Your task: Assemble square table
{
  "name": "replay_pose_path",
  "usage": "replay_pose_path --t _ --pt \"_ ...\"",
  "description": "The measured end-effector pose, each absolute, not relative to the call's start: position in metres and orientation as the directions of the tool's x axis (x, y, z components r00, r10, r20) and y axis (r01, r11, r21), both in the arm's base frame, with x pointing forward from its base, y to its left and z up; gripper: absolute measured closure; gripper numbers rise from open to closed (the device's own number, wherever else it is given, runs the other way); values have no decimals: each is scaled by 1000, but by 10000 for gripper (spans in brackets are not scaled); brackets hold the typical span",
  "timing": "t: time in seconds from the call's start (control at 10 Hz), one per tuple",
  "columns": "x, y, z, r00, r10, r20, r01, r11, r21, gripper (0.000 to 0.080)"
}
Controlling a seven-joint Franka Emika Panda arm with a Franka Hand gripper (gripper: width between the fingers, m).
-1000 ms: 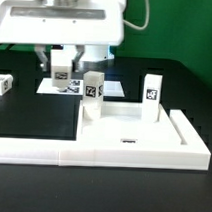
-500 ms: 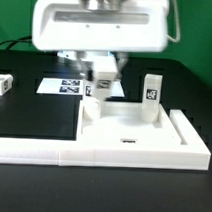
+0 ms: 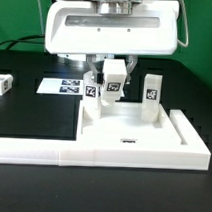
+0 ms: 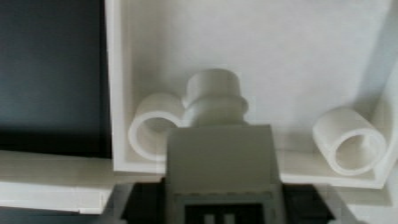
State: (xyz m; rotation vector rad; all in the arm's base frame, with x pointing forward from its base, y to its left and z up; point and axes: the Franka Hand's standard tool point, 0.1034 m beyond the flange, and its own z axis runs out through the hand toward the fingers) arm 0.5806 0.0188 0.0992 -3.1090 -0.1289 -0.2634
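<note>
GRIPPER [image 3: 113,72] pinching carried leg [image 3: 113,88] | CHANGE: swung from marker board [image 3: 57,87] to above tabletop [image 3: 131,123] | FLANKED: 9 o'clock leg [image 3: 91,96], 3 o'clock leg [image 3: 152,94], both upright | JUDGEMENT: third leg likely ready for lowering and screwing in.

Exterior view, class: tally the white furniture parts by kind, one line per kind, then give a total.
Tabletop: 1
Legs: 4 (held leg, upright legs, stray leg)
Total: 5
</note>
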Motion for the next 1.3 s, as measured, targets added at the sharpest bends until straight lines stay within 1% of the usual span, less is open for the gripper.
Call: replay_pose_path --t 0.1,0.2,0.3,0.4,0.5,0.7,0.8,0.9,1.2,1.3 --pt "581 20 99 982 81 170 84 -996 -12 512" --pt "584 24 99 962 71 263 73 -997 2 512" --pt "579 35 95 961 33 275 39 -999 -17 512" --pt "584 50 96 962 11 272 22 -999 -39 512" --pt "591 63 98 959 0 282 16 -998 -54 512" --pt "600 81 100 949 7 315 30 -997 -66 512" --pt "607 86 101 928 13 372 38 -997 -60 512" --pt "605 86 98 932 14 363 39 -997 -60 512" --pt "607 83 98 916 12 400 35 -998 -52 512" --pt "608 83 100 891 9 454 32 -998 -44 512"
